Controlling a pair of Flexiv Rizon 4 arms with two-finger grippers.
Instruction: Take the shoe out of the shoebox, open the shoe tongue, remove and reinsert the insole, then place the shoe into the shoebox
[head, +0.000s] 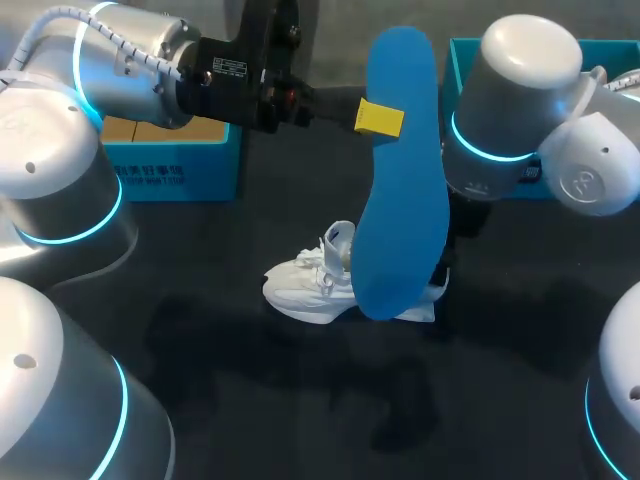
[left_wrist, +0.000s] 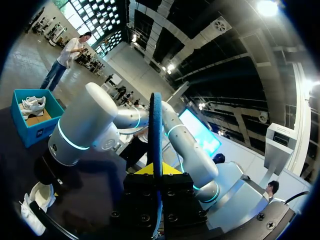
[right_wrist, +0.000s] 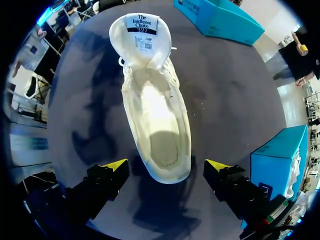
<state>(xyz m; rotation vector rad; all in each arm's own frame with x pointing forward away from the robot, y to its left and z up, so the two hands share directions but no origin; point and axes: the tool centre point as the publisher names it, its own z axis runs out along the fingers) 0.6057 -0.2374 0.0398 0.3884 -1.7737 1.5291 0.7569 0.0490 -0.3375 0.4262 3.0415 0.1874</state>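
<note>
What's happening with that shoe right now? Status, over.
Left end effector shut on insole, held upright in the air. Right end effector open, over shoe. Tongue open, no insole inside. Nothing blocking.

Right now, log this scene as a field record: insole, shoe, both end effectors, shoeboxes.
insole: blue, out of the shoe, upright above the table
shoe: white, on the table, tongue folded open, inside bare
left end effector: shut on the insole
right end effector: open, fingers either side of the shoe's heel, apart from it
left shoebox: blue, far side
right shoebox: blue, far side
</note>
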